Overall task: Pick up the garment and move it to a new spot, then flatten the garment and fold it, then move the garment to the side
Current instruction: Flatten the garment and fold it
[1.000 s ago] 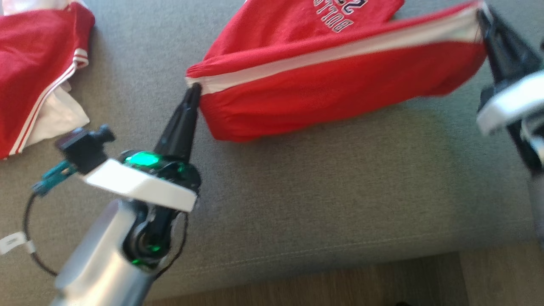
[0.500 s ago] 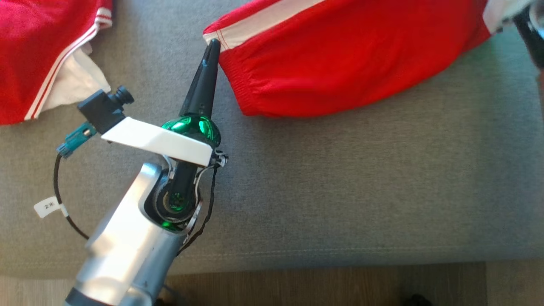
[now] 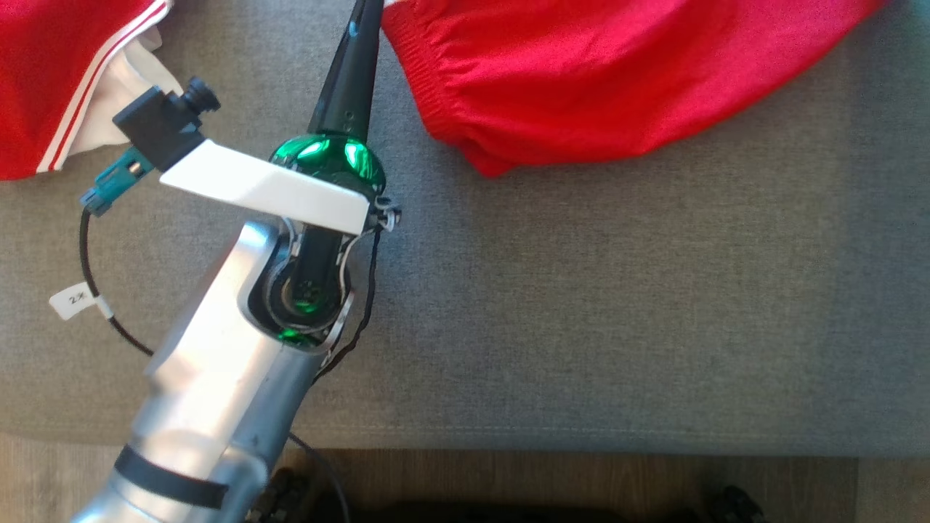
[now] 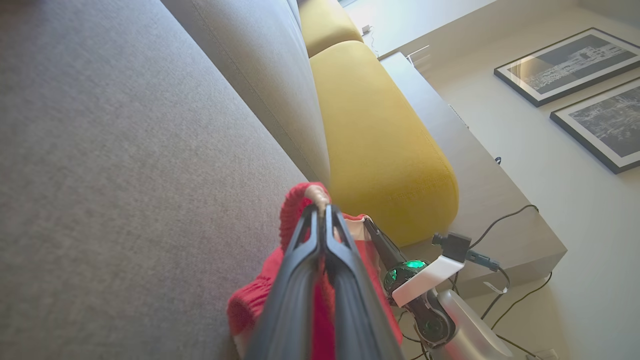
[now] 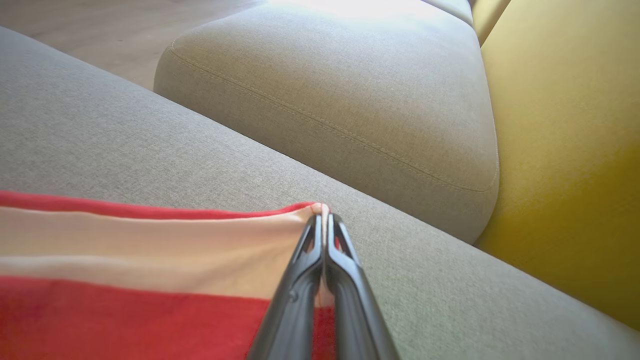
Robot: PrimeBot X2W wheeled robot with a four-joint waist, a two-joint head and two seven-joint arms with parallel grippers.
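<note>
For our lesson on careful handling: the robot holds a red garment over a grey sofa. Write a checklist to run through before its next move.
1. Left tool shut on the red garment: ok.
2. Right tool shut on its white-banded edge: ok.
3. Garment lifted off the grey cushion: cannot tell.
4. Garment flat: not ok, it sags and is wrinkled.
5. Second red garment apart from the held one: ok.

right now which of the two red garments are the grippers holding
The red garment at the head view's upper right: left gripper and right gripper each pinch its edge. The other garment, far left, lies loose with nothing touching it.
</note>
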